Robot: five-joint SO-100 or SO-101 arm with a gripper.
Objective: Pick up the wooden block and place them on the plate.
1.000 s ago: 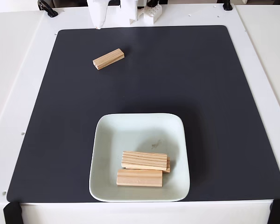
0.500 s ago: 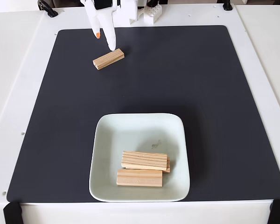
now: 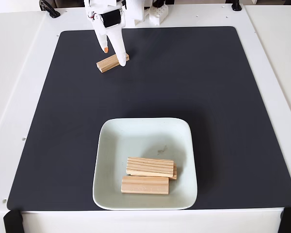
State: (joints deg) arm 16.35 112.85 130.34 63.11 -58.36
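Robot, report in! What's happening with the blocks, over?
Gripper open, straddling the lone wooden block on the mat. Other blocks already on the plate. Nothing in the way.

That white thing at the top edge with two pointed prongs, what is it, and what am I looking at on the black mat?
It is the end of a small robot arm. The two prongs are its fingers, together called a gripper. This single picture comes from a fixed camera looking down on a white table covered by a black mat. The fingers stand apart, lowered over one loose wooden block lying near the mat's top left; nothing is held yet. Nearer the camera sits a pale square plate with wooden blocks already in it: one in front, and a stack behind it of at least two. The arm's job is moving blocks onto that plate.
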